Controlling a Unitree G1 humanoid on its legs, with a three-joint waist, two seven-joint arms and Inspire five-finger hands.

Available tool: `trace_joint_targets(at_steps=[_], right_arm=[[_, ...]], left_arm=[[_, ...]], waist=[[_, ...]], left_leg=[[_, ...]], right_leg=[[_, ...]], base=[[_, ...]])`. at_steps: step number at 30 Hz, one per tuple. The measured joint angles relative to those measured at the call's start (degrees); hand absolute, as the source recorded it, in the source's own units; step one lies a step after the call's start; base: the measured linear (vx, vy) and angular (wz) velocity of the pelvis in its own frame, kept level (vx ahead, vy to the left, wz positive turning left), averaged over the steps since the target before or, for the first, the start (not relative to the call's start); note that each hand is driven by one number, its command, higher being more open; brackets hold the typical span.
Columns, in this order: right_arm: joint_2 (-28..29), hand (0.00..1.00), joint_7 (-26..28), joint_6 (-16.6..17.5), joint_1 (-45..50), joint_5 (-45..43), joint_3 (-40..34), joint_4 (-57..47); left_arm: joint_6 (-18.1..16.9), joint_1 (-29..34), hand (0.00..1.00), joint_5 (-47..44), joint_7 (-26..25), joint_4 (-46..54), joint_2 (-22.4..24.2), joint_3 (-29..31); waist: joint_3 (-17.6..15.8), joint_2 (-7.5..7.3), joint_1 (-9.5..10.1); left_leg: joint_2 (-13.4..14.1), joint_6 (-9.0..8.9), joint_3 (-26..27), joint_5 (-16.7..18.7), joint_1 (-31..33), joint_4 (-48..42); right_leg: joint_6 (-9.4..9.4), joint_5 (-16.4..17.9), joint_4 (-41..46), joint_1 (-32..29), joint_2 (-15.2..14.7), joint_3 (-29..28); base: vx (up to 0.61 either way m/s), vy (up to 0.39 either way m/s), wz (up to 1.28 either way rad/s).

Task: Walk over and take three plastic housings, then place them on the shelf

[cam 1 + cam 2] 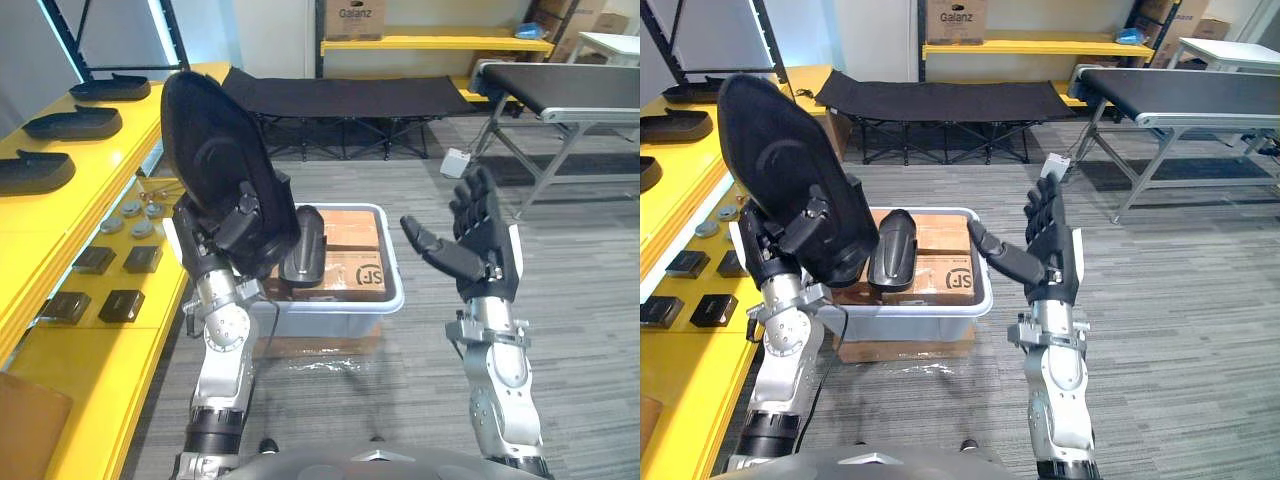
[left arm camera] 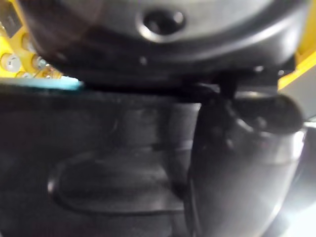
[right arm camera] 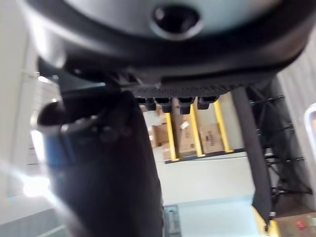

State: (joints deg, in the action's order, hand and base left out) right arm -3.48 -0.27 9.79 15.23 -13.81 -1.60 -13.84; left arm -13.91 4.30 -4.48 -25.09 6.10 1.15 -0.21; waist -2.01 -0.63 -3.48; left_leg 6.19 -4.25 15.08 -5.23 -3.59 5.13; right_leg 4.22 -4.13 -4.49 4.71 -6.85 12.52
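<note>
Left hand [image 1: 238, 232] curls round a black housing [image 1: 213, 150] held up, long axis near upright, tipped toward 11 o'clock. Right hand [image 1: 482, 248], at 3 o'clock, spreads its fingers wide. A second housing [image 1: 303, 245] lies in the bin [image 1: 340, 316].

Grey carpet floor [image 1: 590, 300] spreads in front of a black folding cot [image 1: 340, 97], behind which stand a white wall [image 1: 272, 30] and a yellow rack [image 1: 440, 44] bearing a cardboard box [image 1: 354, 18], while a black-belted conveyor [image 1: 565, 90] on grey legs sits just right of the cot.
</note>
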Motion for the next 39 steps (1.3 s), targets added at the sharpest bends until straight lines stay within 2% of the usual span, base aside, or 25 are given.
trace_joint_targets(at_steps=[1,4,9,12,13,15,20,25,28,30,31,34,36,37,39], right_arm=[[0.4,1.0,0.2,-1.5,1.3,0.7,0.0,0.1],[1.5,1.0,0.1,-2.7,2.3,1.6,0.0,1.1],[1.8,1.0,-0.2,-2.6,1.7,-1.2,0.2,2.3],[1.8,1.0,-1.6,-1.9,-0.9,-0.6,1.7,6.5],[1.7,1.0,-2.6,-1.8,-2.3,-0.4,2.6,8.3],[1.4,1.0,-3.2,-1.8,-4.7,0.1,4.0,10.4],[-0.7,1.0,-4.4,-1.9,-13.3,2.3,9.0,13.5],[-1.3,1.0,-5.2,-2.0,-17.4,2.2,10.4,13.9],[-1.5,1.0,-5.2,-2.8,-17.2,2.3,10.1,14.0],[-1.9,1.0,-5.2,-3.3,-16.8,2.3,10.0,14.0],[-3.0,1.0,-5.1,-3.3,-15.6,3.3,9.8,14.0],[-3.3,1.0,-5.1,-3.8,-14.3,8.1,9.7,14.2],[-3.3,1.0,-5.1,-3.9,-13.2,9.0,9.6,14.2],[-3.2,1.0,-5.0,-3.9,-12.3,9.0,8.7,14.0],[-2.7,1.0,-4.9,-3.9,-9.2,9.1,5.6,12.6]], left_arm=[[-0.1,2.5,0.0,-1.7,1.8,2.3,0.2,0.1],[-0.5,7.3,0.0,-2.5,5.3,5.8,0.2,1.3],[-0.7,10.5,0.0,-2.1,9.2,8.2,0.1,3.1],[-0.7,12.5,0.0,-2.2,9.9,10.4,0.1,3.5],[-0.7,12.9,0.0,-2.2,10.6,11.3,0.1,3.6],[-0.7,14.0,0.0,-2.2,11.1,12.7,0.1,4.5],[-0.7,18.5,0.0,-5.2,11.6,14.2,0.3,12.7],[-0.7,23.0,0.0,-9.1,11.9,14.2,0.6,16.8],[-0.7,23.0,0.0,-9.2,14.3,14.2,0.6,16.6],[-0.7,22.6,0.0,-9.2,16.4,14.2,0.6,16.0],[-0.7,22.3,0.0,-9.2,18.4,14.2,0.6,14.6],[-0.6,22.2,0.0,-9.0,19.6,14.1,0.5,13.1],[0.0,22.0,0.0,-9.1,20.1,14.1,0.4,12.6],[0.5,22.0,0.0,-9.1,20.3,14.1,0.1,12.1],[1.5,20.9,0.0,-9.1,21.6,13.6,-0.8,11.1]], waist=[[0.0,0.01,0.06],[0.2,0.16,0.34],[0.8,0.25,1.93],[1.3,0.14,2.79],[1.4,0.24,4.01],[1.5,0.36,5.24],[1.5,0.46,10.24],[1.5,0.22,12.8],[0.7,0.27,12.29],[-0.1,0.69,10.85],[-0.5,1.3,10.31],[-1.4,2.54,10.75],[-1.8,2.8,10.49],[-1.9,2.8,9.73],[-2.1,2.8,8.54]], left_leg=[[0.1,-0.09,0.2,0.1,0.0,0.0],[0.2,-0.33,0.2,0.3,0.0,0.0],[0.1,-0.38,-1.2,0.4,0.3,0.0],[-0.7,-0.41,-4.8,0.0,1.6,0.0],[-0.8,-0.23,-7.2,-0.6,3.1,0.0],[-1.6,-0.09,-9.5,-1.1,4.3,-0.1],[-2.6,0.26,-14.6,-1.7,5.3,-0.2],[-3.2,0.4,-16.5,-1.7,5.3,-0.3],[-3.3,1.59,-16.0,-0.8,8.7,-3.5],[-1.8,2.15,-10.9,-0.5,10.0,-4.7],[-1.3,2.64,-8.9,-2.0,9.9,-3.9],[-1.7,2.65,-8.9,-4.2,8.4,-0.4],[-2.3,2.7,-9.0,-4.2,8.3,-0.1],[-2.7,2.71,-9.6,-4.2,8.8,-0.1],[-3.6,3.22,-11.9,-4.6,9.6,-0.1]], right_leg=[[0.0,0.0,0.0,-0.1,0.0,-0.1],[0.0,0.0,0.0,-0.4,0.1,-0.1],[0.16,0.2,0.0,0.0,0.0,1.4],[0.35,0.8,0.0,0.6,-0.3,4.6],[0.49,1.0,0.0,0.6,-0.5,7.0],[0.55,1.2,0.0,0.7,-0.6,9.3],[0.84,1.9,0.0,2.8,-1.1,14.3],[0.95,3.0,0.8,3.8,-1.4,16.0],[0.92,4.1,2.4,4.1,-1.6,19.5],[1.13,4.7,3.4,4.6,-1.5,22.1],[1.46,5.5,4.9,4.5,-2.0,23.7],[1.44,6.7,6.5,4.0,-2.8,23.6],[1.91,7.1,6.6,4.1,-3.0,23.4],[2.18,7.7,7.2,4.0,-3.2,23.2],[2.53,11.3,11.6,2.2,-3.2,18.9]], base=[[0.04,-0.023,-0.08],[0.01,-0.008,-0.01],[0.01,-0.004,0.14],[0.01,0.004,0.58],[0.01,-0.018,0.7],[0.01,-0.008,0.75],[0.02,-0.007,0.55],[0.01,0.001,0.26],[-0.02,0.008,0.52],[-0.05,0.019,0.82],[-0.02,0.035,0.8],[-0.01,0.048,0.2],[-0.02,0.041,0.1],[-0.02,0.043,0.38],[-0.01,-0.008,0.77]])
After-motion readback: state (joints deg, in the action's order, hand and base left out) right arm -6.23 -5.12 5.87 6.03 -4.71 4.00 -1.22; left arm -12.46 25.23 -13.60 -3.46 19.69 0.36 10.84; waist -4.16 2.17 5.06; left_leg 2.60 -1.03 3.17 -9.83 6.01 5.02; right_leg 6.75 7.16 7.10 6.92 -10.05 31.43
